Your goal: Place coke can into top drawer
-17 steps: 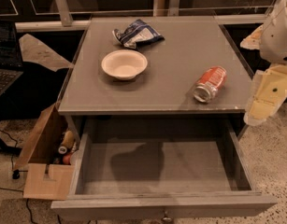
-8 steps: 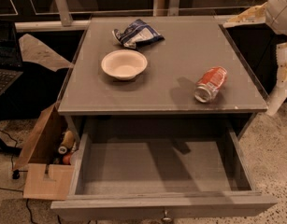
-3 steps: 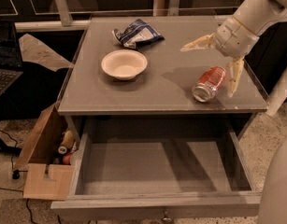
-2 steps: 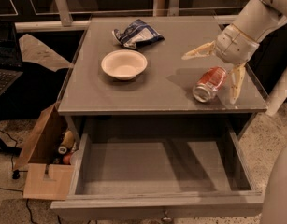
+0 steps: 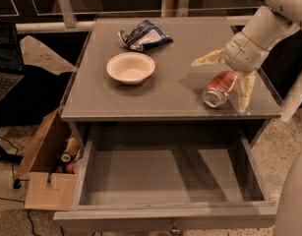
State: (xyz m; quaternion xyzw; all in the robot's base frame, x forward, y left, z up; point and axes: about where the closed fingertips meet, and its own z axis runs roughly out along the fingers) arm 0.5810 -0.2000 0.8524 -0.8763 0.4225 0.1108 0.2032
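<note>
The coke can (image 5: 220,88) lies on its side on the grey table top near the right front corner, its silver end facing the front. My gripper (image 5: 222,80) hangs just over the can with its two cream fingers spread wide, one finger (image 5: 208,58) pointing left behind the can and the other (image 5: 244,91) pointing down at the can's right. It holds nothing. The top drawer (image 5: 170,210) is pulled out below the table's front edge, its grey bottom bare.
A white round bowl (image 5: 131,67) sits left of centre on the table top (image 5: 180,48). A blue-and-white snack bag (image 5: 143,34) lies behind it. A brown cardboard box (image 5: 45,173) with bottles stands on the floor at the left. A laptop (image 5: 3,77) is at the far left.
My gripper has come in from the right edge of the view, swung over the table and lowered onto the can with fingers spread. The can, bowl, bag and drawer have not moved.
</note>
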